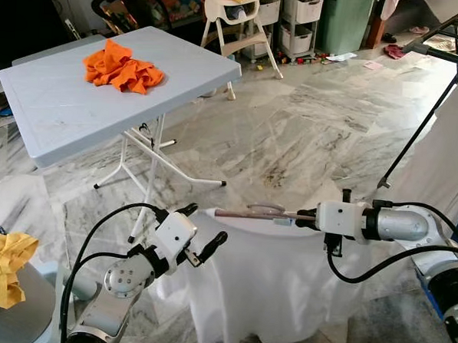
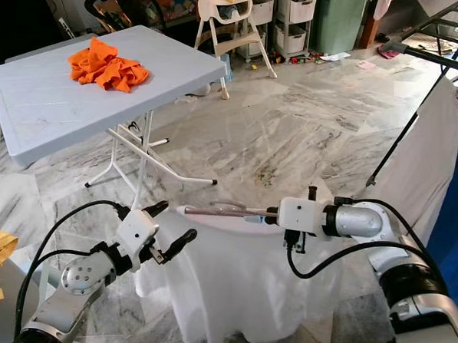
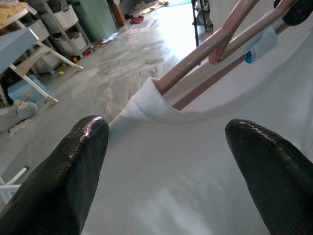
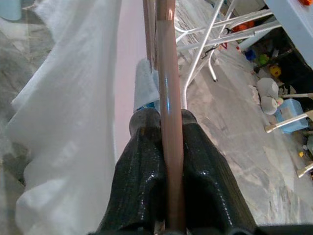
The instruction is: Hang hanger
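Nearest, at six o'clock, a white garment (image 1: 269, 289) drapes from a pinkish hanger (image 1: 246, 214) held level above the marble floor (image 1: 308, 129). The right gripper (image 1: 303, 218), reaching in from three o'clock, has its fingers clamped tight on the hanger's bar. The left gripper (image 1: 202, 235), at seven o'clock, has its fingers spread wide, the garment's collar just ahead of them and nothing between them. A yellow cloth (image 1: 0, 263) lies at nine o'clock on a grey surface. Farther off, at ten o'clock, a pale blue folding table (image 1: 55, 109) on white legs carries a crumpled orange cloth (image 1: 121, 67). At two o'clock, a dark drying rack (image 1: 441, 83) holds another white sheet (image 1: 444, 163). Beyond, at twelve o'clock, stand a white high chair (image 1: 241, 18), storage drawers (image 1: 298, 21) and a green bin (image 1: 341, 20).
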You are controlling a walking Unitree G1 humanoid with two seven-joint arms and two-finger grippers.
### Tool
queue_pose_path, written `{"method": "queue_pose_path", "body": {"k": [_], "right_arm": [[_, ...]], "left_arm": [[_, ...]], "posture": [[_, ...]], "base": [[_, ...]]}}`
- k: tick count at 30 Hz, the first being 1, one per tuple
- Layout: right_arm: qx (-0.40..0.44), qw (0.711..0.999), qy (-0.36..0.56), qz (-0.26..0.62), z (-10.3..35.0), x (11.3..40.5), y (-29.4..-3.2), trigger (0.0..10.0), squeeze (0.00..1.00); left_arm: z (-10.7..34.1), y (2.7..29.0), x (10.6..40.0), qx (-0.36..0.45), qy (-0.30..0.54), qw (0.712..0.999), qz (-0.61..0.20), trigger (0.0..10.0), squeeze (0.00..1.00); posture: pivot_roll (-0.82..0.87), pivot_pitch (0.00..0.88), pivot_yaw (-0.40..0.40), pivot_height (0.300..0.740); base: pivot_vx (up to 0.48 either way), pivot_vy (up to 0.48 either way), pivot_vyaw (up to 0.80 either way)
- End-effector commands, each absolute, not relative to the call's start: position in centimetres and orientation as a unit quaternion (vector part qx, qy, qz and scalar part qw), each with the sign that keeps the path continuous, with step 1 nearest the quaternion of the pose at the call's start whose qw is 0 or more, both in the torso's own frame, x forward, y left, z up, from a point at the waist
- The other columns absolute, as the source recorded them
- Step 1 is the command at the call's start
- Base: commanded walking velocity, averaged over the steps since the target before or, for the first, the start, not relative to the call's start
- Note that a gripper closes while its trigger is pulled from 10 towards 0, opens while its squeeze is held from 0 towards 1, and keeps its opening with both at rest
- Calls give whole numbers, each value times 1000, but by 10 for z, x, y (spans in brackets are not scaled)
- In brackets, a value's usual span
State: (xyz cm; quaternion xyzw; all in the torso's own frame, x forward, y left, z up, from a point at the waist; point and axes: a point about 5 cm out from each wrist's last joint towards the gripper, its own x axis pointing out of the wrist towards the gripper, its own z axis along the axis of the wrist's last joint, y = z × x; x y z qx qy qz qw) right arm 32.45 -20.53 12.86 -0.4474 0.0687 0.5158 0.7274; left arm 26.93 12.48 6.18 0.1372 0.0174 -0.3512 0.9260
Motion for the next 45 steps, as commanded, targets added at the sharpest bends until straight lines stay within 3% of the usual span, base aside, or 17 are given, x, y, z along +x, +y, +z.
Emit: {"method": "queue_pose_path", "body": {"k": [1,2,3,4,13,22,23,24,25,26,45], "right_arm": [[-450,726,31,518,147,330,-199,10000,0],[-452,722,32,522,148,330,-200,10000,0],[-453,720,33,525,149,329,-200,10000,0],[-459,712,37,531,150,328,-201,10000,0],[-493,680,52,540,151,327,-210,10000,0],[-495,638,46,588,153,317,-204,10000,0],[-496,635,48,591,152,316,-205,10000,0],[-496,628,55,597,152,315,-206,10000,0],[-497,625,56,599,153,314,-207,10000,0],[-497,625,56,599,153,314,-207,10000,0],[-493,629,55,599,155,315,-208,10000,0]], "left_arm": [[60,128,268,152,27,919,-362,10000,651],[59,128,268,153,28,919,-363,10000,341],[59,128,267,153,28,918,-364,10000,341],[59,129,267,154,28,918,-364,10000,0],[61,129,268,152,30,913,-378,10000,0],[47,116,253,149,68,873,-459,10000,0],[47,115,252,147,68,872,-462,8745,0],[47,113,252,143,69,869,-469,3569,0],[47,112,252,141,69,868,-471,2667,0],[47,112,251,138,72,867,-474,0,0],[46,113,248,119,82,859,-492,0,0]], "posture": [[-123,0,99,740],[-124,0,99,740],[-124,0,99,740],[-124,0,100,740],[-121,0,106,740],[-126,0,111,740],[-127,0,111,740],[-128,0,111,740],[-128,0,111,740],[-129,0,111,740],[-124,0,109,740]], "base": [[0,0,0],[0,0,0],[0,0,0],[0,0,0],[0,0,0],[0,0,0],[0,0,0],[0,0,0],[0,0,0],[0,0,0],[0,0,0]]}}
